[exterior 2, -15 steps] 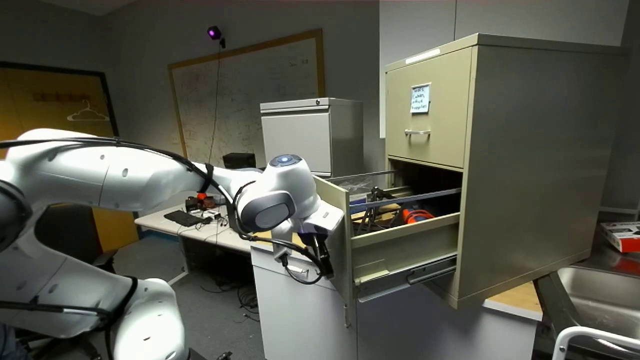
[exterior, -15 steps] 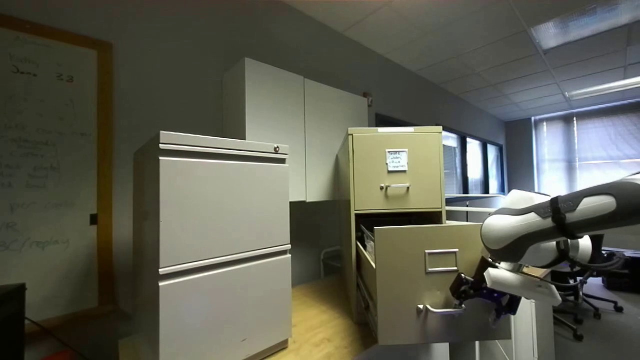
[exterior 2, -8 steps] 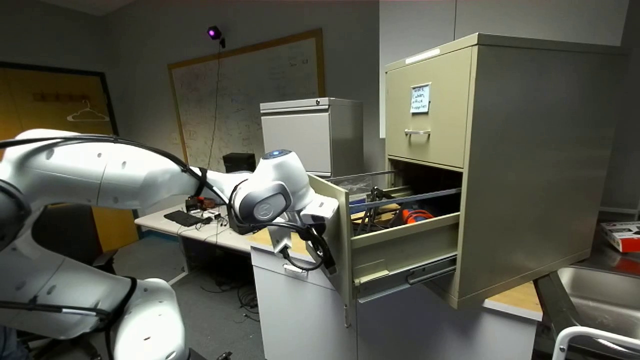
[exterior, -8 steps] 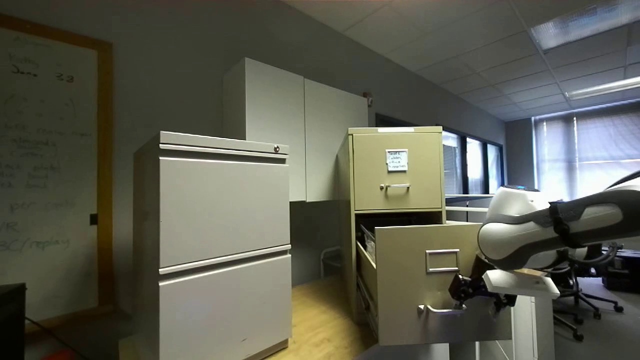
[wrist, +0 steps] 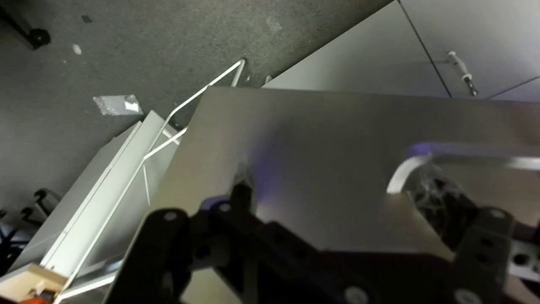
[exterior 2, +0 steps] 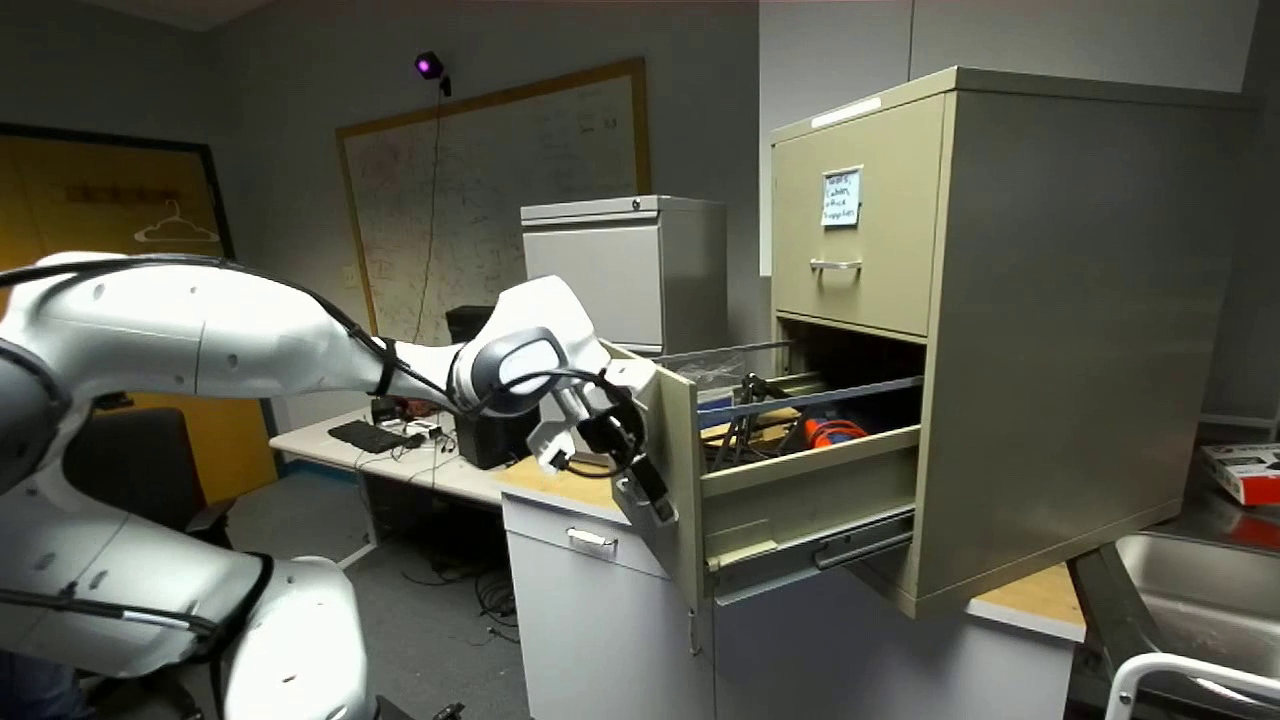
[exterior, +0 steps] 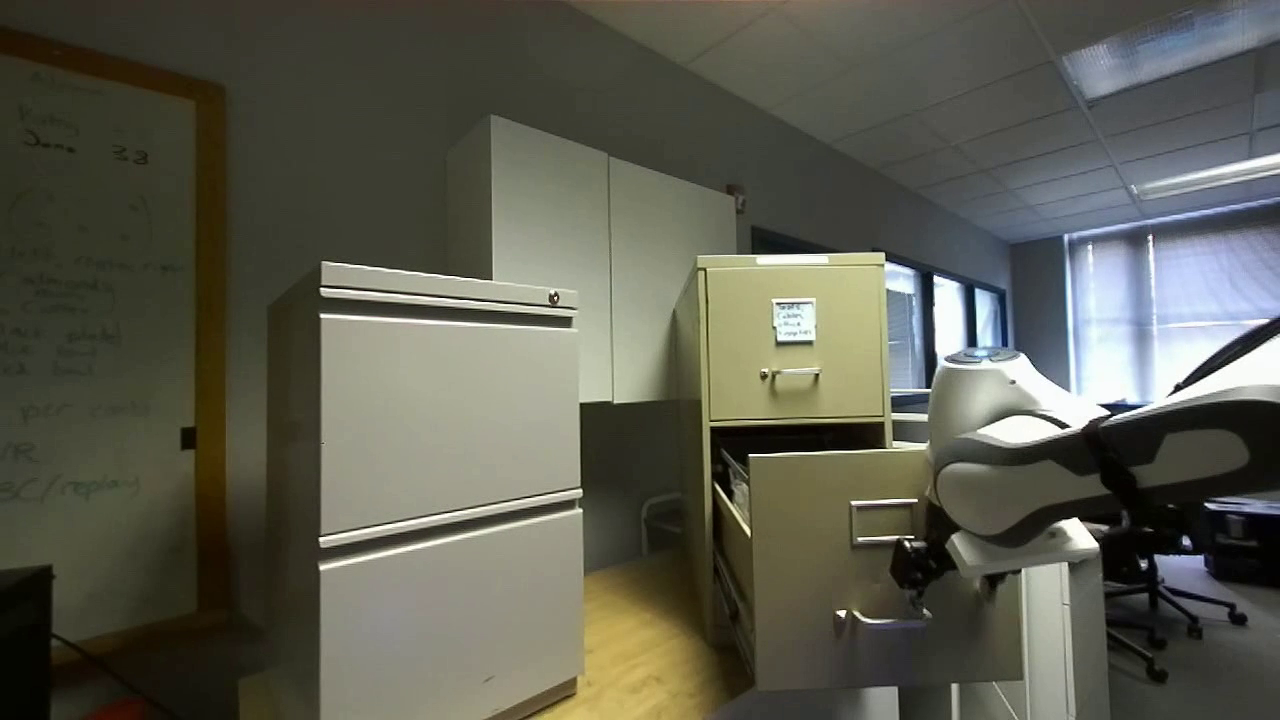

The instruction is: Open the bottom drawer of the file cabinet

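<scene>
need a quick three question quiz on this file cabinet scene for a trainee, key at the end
1. The bottom drawer of the file cabinet is: a) shut, b) pulled out, c) removed.
2. True or false: in the wrist view, the claw stands open.
3. Fill the gap: in both exterior views, the handwritten label is on the ____.

Key: 1 b; 2 true; 3 top drawer.

The file cabinet (exterior: 800, 400) and bottom drawer (exterior: 825, 575) are tan-beige, fingers (wrist: 448, 213) black.
</scene>
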Tool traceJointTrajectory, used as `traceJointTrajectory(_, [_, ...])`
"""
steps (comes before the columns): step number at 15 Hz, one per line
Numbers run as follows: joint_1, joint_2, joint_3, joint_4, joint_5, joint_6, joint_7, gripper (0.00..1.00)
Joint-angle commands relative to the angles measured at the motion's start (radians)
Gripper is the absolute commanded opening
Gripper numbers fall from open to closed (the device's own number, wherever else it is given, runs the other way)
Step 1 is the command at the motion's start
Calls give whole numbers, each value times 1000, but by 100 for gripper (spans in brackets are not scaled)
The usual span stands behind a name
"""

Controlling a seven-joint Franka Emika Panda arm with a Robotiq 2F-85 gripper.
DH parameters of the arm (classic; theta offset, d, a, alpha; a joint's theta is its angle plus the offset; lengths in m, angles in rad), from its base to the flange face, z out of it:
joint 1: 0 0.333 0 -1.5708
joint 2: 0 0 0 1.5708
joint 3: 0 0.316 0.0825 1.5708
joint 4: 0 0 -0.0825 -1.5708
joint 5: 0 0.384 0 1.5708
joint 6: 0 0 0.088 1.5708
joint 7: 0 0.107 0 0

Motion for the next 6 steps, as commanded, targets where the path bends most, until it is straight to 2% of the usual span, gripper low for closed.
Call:
traceJointTrajectory(1, [-47, -49, 45, 164, -103, -86, 44, 100])
traceJointTrajectory(4, [-92, -40, 61, 326, -199, -166, 62, 100])
traceJointTrajectory(5, [-103, -10, 59, 403, -186, -221, 6, 100])
traceJointTrajectory(6, [-70, 20, 30, 466, -195, -281, -17, 100])
